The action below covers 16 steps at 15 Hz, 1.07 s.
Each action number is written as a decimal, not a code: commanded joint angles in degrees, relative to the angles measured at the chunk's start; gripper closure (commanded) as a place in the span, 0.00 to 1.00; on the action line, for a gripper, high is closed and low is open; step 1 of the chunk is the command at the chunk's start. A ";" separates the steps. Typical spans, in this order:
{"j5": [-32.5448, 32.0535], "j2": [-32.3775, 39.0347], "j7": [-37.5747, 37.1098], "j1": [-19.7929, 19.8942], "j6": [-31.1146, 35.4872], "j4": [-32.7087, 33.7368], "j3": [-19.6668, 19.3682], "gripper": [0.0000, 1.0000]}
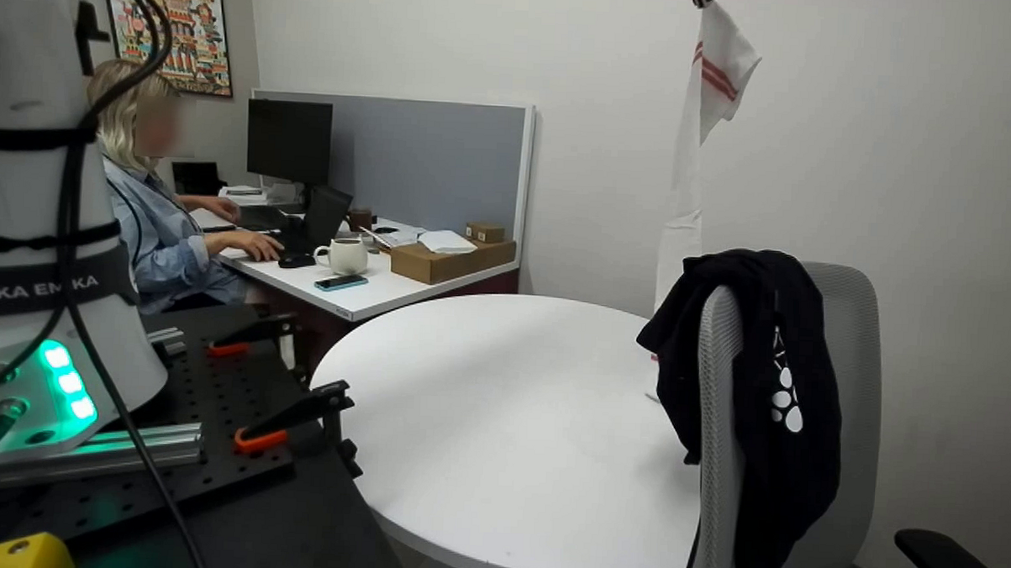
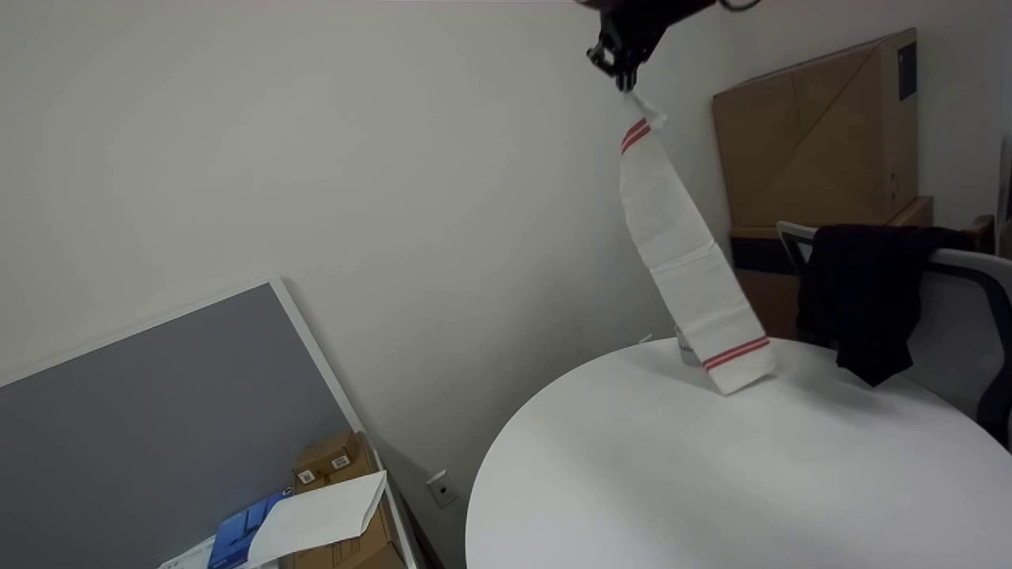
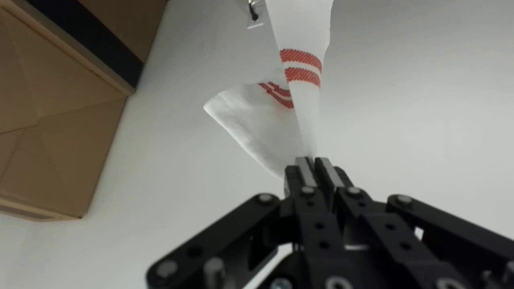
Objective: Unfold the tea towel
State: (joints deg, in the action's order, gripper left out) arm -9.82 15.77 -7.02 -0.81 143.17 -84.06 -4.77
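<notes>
From left in an exterior view: a grey partition [image 2: 166, 411]; the Robotiq gripper [image 2: 625, 84], jaws clamped on the red-striped tea towel [image 2: 686, 245], which hangs, lower end near the round white table [image 2: 632, 466], contact unclear; a cardboard box [image 2: 814, 142]; a black garment [image 2: 866, 296] over an office chair [image 2: 976, 261].

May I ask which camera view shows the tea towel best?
Best is an exterior view where the tea towel shows unobstructed below the jaws, with red stripes near both ends. In an exterior view where the black garment partly hides its lower end, mainly the upper length shows. The wrist view shows closely only its upper part.
</notes>
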 commanded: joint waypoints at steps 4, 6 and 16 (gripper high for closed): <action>8.79 -2.07 12.51 -1.05 3.57 -15.97 9.43 0.92; 10.91 -1.82 15.70 -1.39 3.06 -18.83 11.50 0.92; 20.23 -1.45 40.41 -0.03 -5.43 -24.27 18.81 0.92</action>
State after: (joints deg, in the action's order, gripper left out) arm 7.69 15.86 25.48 -1.41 140.87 -106.56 12.01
